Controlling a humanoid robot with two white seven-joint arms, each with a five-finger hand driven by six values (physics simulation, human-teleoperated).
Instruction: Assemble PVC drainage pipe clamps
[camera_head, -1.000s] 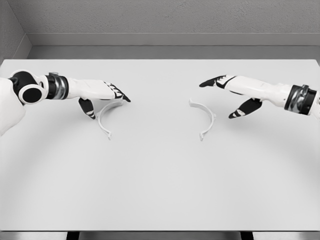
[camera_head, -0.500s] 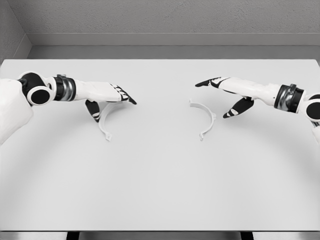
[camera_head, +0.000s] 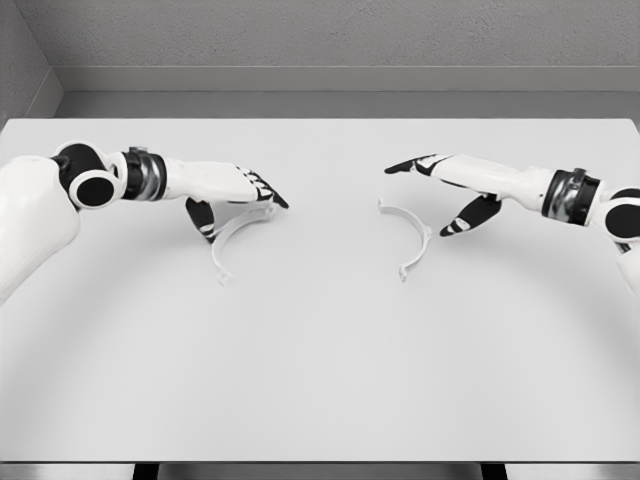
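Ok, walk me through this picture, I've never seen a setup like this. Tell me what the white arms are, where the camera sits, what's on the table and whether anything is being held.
This is a simulator's render, seen from a camera on a humanoid robot's head, looking down at a white table. The two white arms are the robot's own, each ending in a five-finger hand with dark fingertips.

Two white curved pieces lie on the table: the halves of a pipe clamp. The left clamp half lies under the left hand, whose fingers reach over its upper end and whose thumb points down beside it. Whether it actually grips the piece is hard to tell.

The right clamp half lies alone. The right hand hovers beside it with its fingers spread, holding nothing.

The two halves lie apart, not yet joined.
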